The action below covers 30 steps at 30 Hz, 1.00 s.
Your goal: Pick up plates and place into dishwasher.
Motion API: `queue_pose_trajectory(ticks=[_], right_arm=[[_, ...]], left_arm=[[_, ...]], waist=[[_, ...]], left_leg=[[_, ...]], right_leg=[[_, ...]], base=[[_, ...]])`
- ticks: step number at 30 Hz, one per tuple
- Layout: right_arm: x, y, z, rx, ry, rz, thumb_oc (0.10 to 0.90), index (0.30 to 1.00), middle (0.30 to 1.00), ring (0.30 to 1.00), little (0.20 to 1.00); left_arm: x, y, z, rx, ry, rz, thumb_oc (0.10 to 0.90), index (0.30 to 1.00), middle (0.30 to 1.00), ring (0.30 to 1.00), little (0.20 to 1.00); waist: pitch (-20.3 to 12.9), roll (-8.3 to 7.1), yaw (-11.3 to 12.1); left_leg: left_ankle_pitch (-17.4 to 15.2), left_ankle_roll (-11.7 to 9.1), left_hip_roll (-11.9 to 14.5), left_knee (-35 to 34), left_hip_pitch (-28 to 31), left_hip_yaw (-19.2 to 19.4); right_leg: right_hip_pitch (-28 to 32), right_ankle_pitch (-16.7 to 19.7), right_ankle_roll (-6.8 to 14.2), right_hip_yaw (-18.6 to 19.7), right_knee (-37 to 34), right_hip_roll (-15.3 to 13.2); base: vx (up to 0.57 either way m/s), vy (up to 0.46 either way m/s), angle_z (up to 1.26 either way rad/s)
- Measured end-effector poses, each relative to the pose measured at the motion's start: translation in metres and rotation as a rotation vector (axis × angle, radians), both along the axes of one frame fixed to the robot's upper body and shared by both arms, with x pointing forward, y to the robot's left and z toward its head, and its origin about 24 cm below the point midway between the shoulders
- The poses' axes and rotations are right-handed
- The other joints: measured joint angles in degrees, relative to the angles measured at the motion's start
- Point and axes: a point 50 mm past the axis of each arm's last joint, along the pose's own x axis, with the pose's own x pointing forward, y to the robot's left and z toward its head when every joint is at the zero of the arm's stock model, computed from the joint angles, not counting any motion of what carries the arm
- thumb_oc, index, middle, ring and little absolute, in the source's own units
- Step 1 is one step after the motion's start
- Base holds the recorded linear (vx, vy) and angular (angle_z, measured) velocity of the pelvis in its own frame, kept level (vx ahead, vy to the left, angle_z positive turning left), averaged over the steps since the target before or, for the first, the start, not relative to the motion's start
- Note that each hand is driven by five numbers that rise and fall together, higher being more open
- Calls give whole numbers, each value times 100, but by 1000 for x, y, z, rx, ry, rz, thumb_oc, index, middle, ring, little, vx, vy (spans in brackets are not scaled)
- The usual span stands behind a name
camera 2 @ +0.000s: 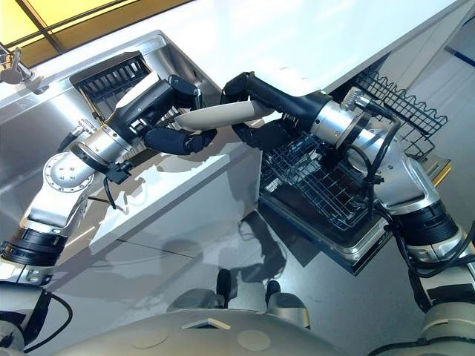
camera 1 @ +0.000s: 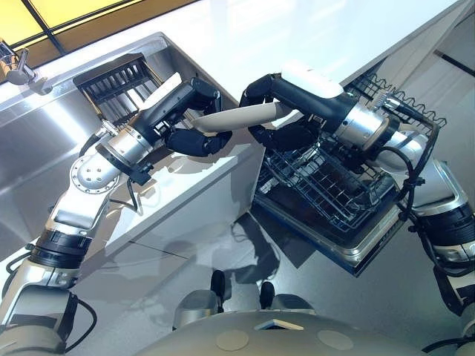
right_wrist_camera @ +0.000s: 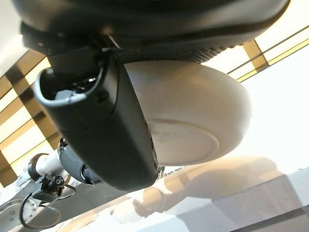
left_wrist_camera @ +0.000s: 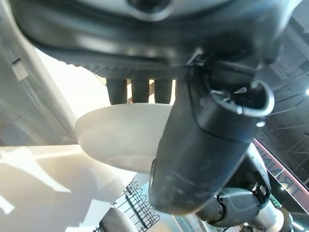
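A beige plate point(camera 1: 239, 118) hangs edge-on above the white counter's front edge, held from both ends. My left hand point(camera 1: 183, 113) grips its left end, thumb below and curled fingers point(camera 1: 194, 141) above. At the other end my right hand point(camera 1: 276, 132) pinches the rim the same way, just left of the dishwasher. The left wrist view shows the plate point(left_wrist_camera: 120, 137) between the thumb point(left_wrist_camera: 203, 145) and the fingers. The right wrist view has the plate's underside point(right_wrist_camera: 193, 121) beside that hand's thumb point(right_wrist_camera: 106, 135).
The open dishwasher's lower wire rack point(camera 1: 326, 189) is pulled out over its dropped door point(camera 1: 356, 256) at the right. A steel sink point(camera 1: 37, 159) with a dark slotted rack point(camera 1: 119, 78) lies at the left, a tap point(camera 1: 18, 67) behind it. The white counter point(camera 1: 260, 37) stretches beyond.
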Motion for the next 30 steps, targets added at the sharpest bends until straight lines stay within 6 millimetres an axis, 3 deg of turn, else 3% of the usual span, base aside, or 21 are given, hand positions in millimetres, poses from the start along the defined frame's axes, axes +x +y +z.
queue_pose_trajectory(ticks=[1,6,11,16,20,25,30], right_arm=[[0,0,-1,5,-3,-4,100,300,300,300,200],[0,-1,3,74,-102,-59,100,300,300,300,200],[7,-22,18,221,-242,-191,100,300,300,300,200],[7,-67,41,413,-428,-405,100,300,300,300,200],[7,-101,46,550,-519,-574,100,300,300,300,200],[9,-130,29,636,-518,-770,100,300,300,300,200],[8,-175,-18,748,-372,-1097,100,300,300,300,200]], left_arm=[[0,0,0,-1,-1,2,800,900,900,900,900],[0,0,6,-123,-114,104,800,900,900,900,900],[-10,-3,28,-212,-343,186,800,900,900,900,900],[-4,31,37,-219,-450,452,800,900,900,900,900],[7,62,24,-134,-381,646,800,900,900,900,900],[14,82,4,-96,-269,764,800,900,900,900,900],[9,90,-14,-75,-206,797,800,900,900,900,900]], waist=[[0,1,-1],[-5,8,-9],[-8,12,72],[-15,23,149],[-31,50,150],[-41,64,142],[-41,64,143]], left_leg=[[0,0,0,0,0,0],[20,-8,-4,-1,-30,-74],[60,-19,-12,-1,-92,-209],[108,-18,-26,-1,-158,-295],[135,-12,-33,-1,-184,-295],[139,-6,-40,-2,-179,-289],[138,-1,-46,-2,-172,-248]], right_leg=[[0,0,0,0,0,0],[4,0,0,-68,-1,2],[-4,-3,-2,-132,-3,9],[-18,-6,-5,-131,-3,7],[-20,-6,-5,-124,-4,2],[-21,-6,-5,-110,-4,-7],[-31,-6,-4,-85,-4,-17]], base=[[0,0,0],[2,-6,6],[-2,-16,15],[6,-5,11],[17,-3,7],[38,2,0],[73,17,-2]])
